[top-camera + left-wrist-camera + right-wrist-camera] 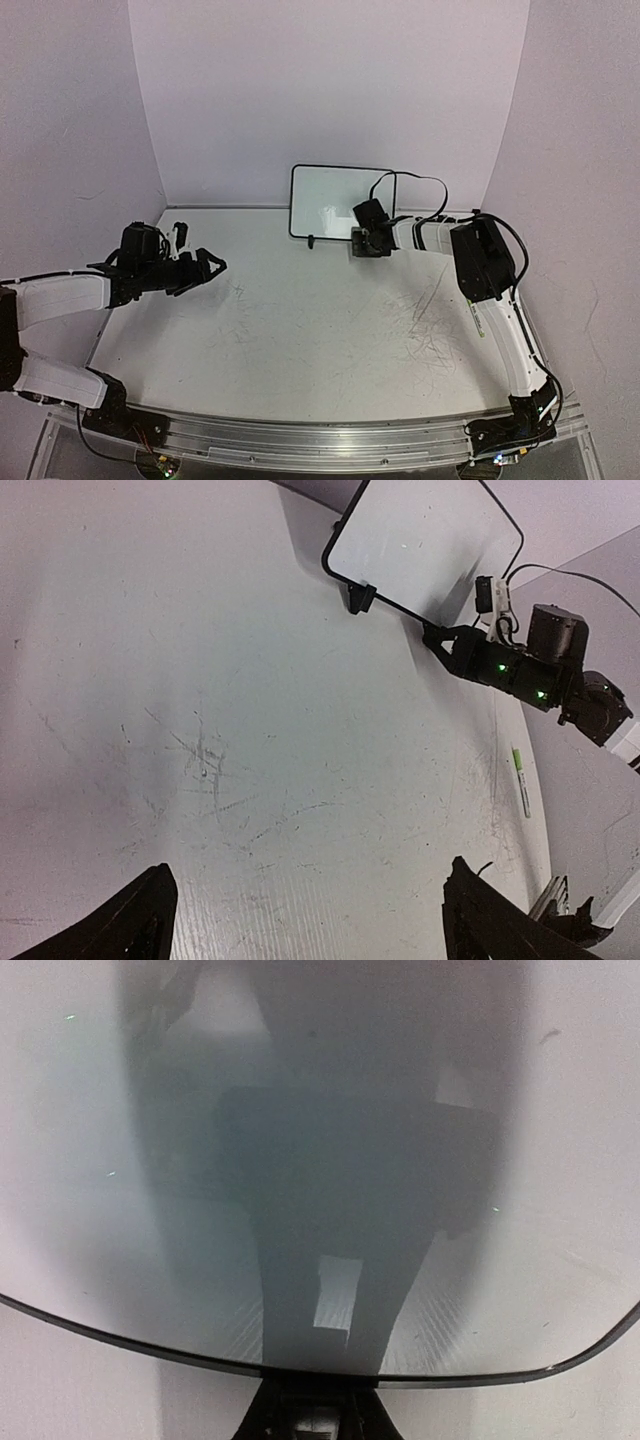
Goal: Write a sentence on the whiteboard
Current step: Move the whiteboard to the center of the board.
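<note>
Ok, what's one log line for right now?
whiteboard: blank, upright | right gripper: shut on its bottom edge | left gripper: open, empty | green marker: on table

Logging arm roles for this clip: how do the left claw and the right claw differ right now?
The left claw is wide open; the right claw is shut on the lower edge of the whiteboard. The left claw hangs above the table, apart from the whiteboard; the right claw touches it. Both are black.

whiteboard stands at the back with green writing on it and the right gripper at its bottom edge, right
No writing: the whiteboard is blank, as the right wrist view shows. It stands at the back, right gripper at its bottom edge.
</note>
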`<state>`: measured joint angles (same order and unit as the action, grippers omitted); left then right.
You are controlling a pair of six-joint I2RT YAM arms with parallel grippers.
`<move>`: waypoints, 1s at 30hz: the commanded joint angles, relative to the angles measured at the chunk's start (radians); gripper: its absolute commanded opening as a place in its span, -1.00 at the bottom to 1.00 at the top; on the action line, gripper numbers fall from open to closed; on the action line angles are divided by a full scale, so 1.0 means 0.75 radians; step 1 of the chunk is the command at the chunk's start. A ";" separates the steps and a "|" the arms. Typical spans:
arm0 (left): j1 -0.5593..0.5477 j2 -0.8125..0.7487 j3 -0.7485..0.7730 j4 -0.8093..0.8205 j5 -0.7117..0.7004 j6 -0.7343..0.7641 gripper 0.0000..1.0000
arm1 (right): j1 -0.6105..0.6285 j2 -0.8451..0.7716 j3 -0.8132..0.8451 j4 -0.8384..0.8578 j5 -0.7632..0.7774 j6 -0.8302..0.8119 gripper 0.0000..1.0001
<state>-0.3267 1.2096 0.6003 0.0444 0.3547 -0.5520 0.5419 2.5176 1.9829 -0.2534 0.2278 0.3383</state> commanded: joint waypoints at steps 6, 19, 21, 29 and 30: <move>-0.006 -0.147 -0.033 0.004 -0.026 -0.041 0.86 | 0.007 -0.357 -0.460 0.226 -0.023 -0.093 -1.00; -0.016 -0.209 -0.068 -0.006 -0.022 -0.114 0.84 | 0.231 -1.009 -1.457 0.524 0.088 0.093 -1.00; -0.019 -0.210 -0.072 -0.007 -0.017 -0.127 0.84 | 0.301 -1.088 -1.559 0.532 0.127 0.162 -1.00; -0.030 -0.210 -0.077 -0.006 -0.015 -0.164 0.83 | 0.504 -1.283 -1.825 0.572 0.195 0.448 -1.00; -0.032 -0.208 -0.075 -0.005 -0.015 -0.168 0.82 | 0.525 -1.289 -1.834 0.572 0.216 0.473 -1.00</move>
<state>-0.3431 1.0687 0.5455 0.0310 0.3386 -0.6563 0.8848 1.6128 0.6245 0.0892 0.2993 0.5581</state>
